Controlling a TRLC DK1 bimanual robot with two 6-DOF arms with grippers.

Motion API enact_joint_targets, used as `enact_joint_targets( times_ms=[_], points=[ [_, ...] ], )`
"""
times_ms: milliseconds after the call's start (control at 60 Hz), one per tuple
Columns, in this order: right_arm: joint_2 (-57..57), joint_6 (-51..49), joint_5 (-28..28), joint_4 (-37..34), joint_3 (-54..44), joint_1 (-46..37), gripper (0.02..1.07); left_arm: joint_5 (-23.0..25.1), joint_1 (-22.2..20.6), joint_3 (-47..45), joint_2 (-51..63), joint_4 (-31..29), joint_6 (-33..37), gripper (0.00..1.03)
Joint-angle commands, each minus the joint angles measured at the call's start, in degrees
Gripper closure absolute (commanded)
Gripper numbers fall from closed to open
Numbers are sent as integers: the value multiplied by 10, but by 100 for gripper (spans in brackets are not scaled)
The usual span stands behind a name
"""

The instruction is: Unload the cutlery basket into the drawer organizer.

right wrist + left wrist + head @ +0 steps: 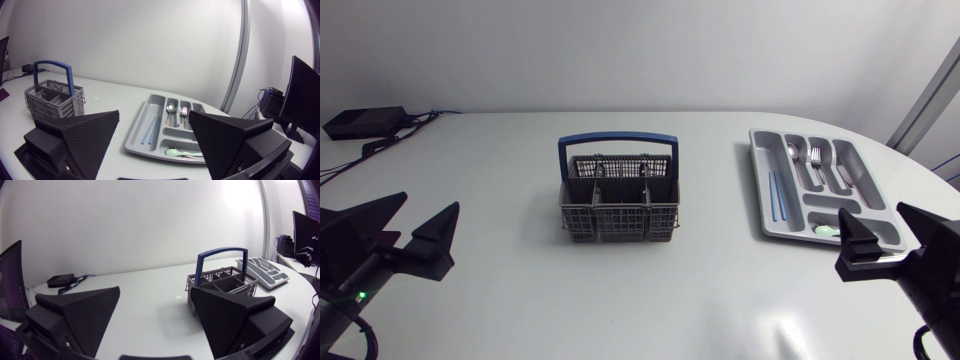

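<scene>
While both arms move above the table's sides, our left gripper (428, 203) and right gripper (870, 212) stand wide open with nothing in them. The cutlery basket (618, 205) sits mid-table, well apart from both, and its compartments look empty (the mesh walls hide their bottoms). The drawer organizer (761, 190), near our right arm, holds a spoon (792, 155), forks (815, 158) and other pieces. We judge the unloading done or nearly so, and the next move calls for checking the basket.

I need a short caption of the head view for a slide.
Cutlery basket at mid-table; drawer organizer, already holding cutlery, at the right.
</scene>
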Motion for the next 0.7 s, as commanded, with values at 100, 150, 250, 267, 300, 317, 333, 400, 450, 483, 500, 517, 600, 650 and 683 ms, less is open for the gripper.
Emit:
enact_joint_targets(
  times_ms=[100,150,250,267,300,317,333,400,450,483,500,517,600,650,683],
  points=[
    [-58,54,5,17,-53,17,7,-24,-5,-50,-58,-4,-33,6],
    [-74,64,5,19,-65,22,7,-31,-6,-61,-74,-6,-38,6],
    [-106,84,6,24,-89,30,7,-44,-7,-83,-106,-9,-50,6],
    [-107,84,6,25,-90,30,6,-46,-7,-86,-111,-9,-51,6],
    [-107,84,6,25,-90,30,7,-51,-8,-93,-121,-10,-55,6],
    [-107,84,6,25,-90,30,7,-52,-8,-96,-125,-11,-57,6],
    [-107,84,6,25,-90,30,7,-54,-8,-99,-129,-11,-58,6],
    [-107,84,6,25,-90,30,7,-62,-9,-111,-147,-13,-64,6],
    [-107,84,6,25,-90,30,7,-69,-9,-124,-165,-15,-70,6],
    [-107,84,6,25,-90,30,7,-69,-9,-124,-165,-15,-70,6],
    [-107,84,6,25,-90,30,7,-69,-9,-124,-165,-15,-70,6],
    [-107,84,6,25,-90,30,7,-69,-9,-124,-165,-15,-70,6],
    [-107,84,6,25,-90,30,7,-69,-9,-124,-165,-15,-70,7],
    [-107,84,6,25,-90,30,7,-69,-9,-124,-165,-15,-70,7],
    [-107,84,6,25,-90,30,7,-69,-9,-124,-165,-15,-70,7]
  ],
)
